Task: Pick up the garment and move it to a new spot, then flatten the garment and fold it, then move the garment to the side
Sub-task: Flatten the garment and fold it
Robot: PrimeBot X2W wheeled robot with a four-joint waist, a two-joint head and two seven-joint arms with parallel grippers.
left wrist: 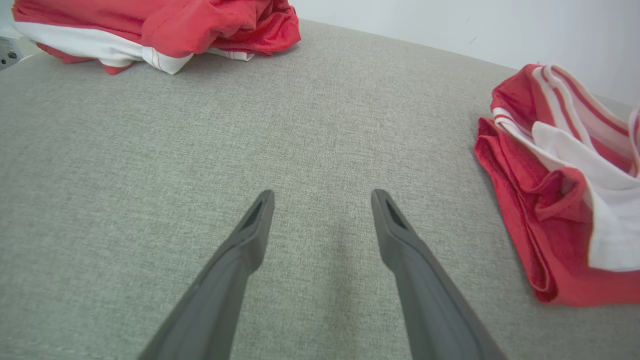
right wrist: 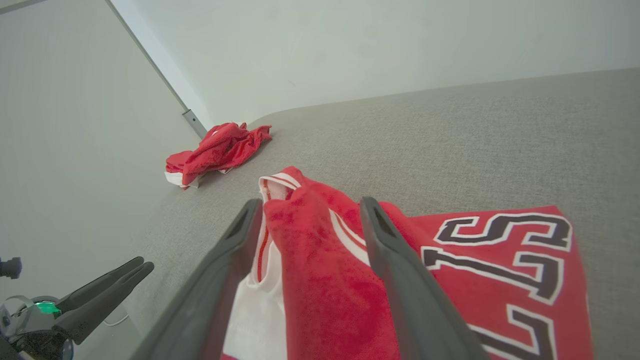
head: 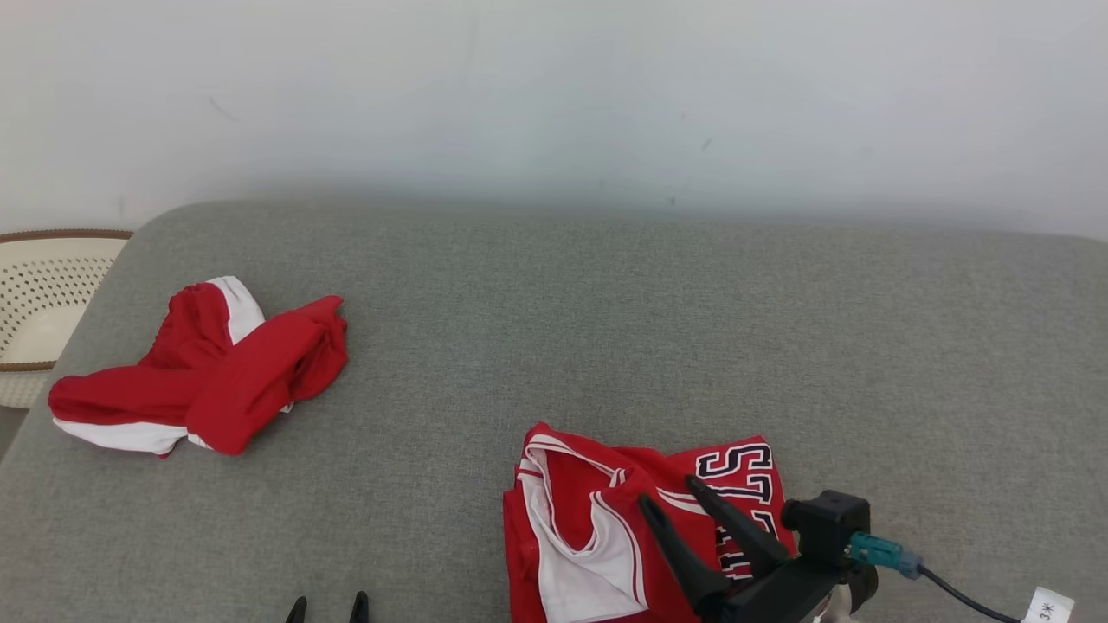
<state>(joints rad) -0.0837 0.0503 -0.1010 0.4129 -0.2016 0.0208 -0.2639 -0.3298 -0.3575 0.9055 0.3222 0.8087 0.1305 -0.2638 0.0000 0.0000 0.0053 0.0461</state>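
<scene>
A crumpled red and white jersey (head: 597, 528) with dark lettering lies at the near middle of the grey padded surface (head: 606, 329). My right gripper (head: 668, 491) hovers over it, open, its fingers straddling a raised red fold of the jersey (right wrist: 310, 260) in the right wrist view. Whether the fingers touch the cloth is unclear. My left gripper (left wrist: 323, 194) stands open above bare grey fabric, with the jersey (left wrist: 550, 210) to its right. Its fingertips (head: 297, 608) peek over the head view's bottom edge.
A second red and white garment (head: 216, 372) lies bunched at the surface's left end. Beyond that edge stands a cream perforated basket (head: 43, 294) with a brown rim. A pale wall runs behind. A cable with a white tag (head: 1047, 606) trails from the right wrist.
</scene>
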